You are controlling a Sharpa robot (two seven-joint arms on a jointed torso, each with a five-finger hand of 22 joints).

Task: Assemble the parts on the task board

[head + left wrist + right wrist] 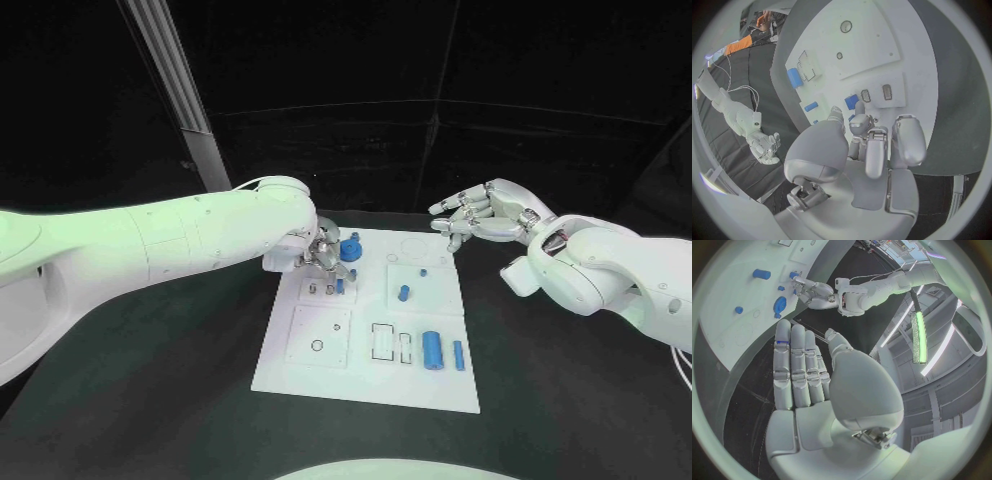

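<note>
White task board [303, 365] is lying in the middle of the black table [173, 400], and the action is at its far left corner. The left hand [310, 257] is working low over the board there, fingers curled down beside a large round blue part [349, 249]. From the left wrist view the fingertips [836, 112] are reaching toward a small blue piece [852, 102] next to two slots, but whether they are actually pinching anything I cannot tell; the fingers are hiding the contact.

The right hand [483, 213] is hovering off the board's far right corner, fingers straight and together, palm empty, holding nothing.

Elsewhere on the board, a blue peg [404, 293] is standing upright mid-board, and near the front edge a thick blue cylinder [433, 348] is lying just beside a slimmer blue bar [459, 355], both loose by my reading and waiting their turn.

To do this step well, I'd say the left hand is needing a square, upright approach: line the piece over its recess before pressing, push straight down rather than at a slant, and keep the other fingers clear of the round part so it isn't nudged. The idle right hand could be steadying the board's edge.
</note>
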